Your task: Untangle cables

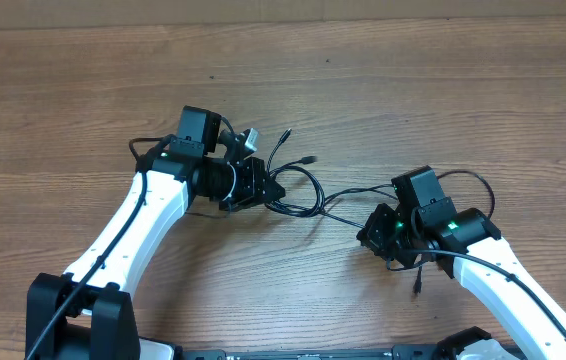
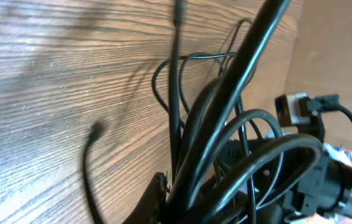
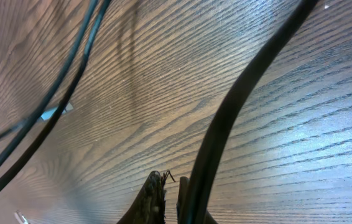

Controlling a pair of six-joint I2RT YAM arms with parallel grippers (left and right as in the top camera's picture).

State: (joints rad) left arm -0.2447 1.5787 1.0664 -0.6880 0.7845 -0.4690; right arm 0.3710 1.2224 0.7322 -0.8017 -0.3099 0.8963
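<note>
Item: thin black flexible cables (image 1: 303, 195), mid brown wooden bench (image 1: 413, 90), looped together. My left pincer (image 1: 268, 188) pinching the bundle; right pincer (image 1: 368, 235) pinching one strand. Untangling hardly begun, I judge; separation outstanding

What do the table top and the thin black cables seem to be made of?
The table top: wood or wood-look laminate, matte; brown grain lines. The cables: probably rubber or plastic sheath, smooth, slightly glossy; they bend in loops and show faint highlights.
</note>
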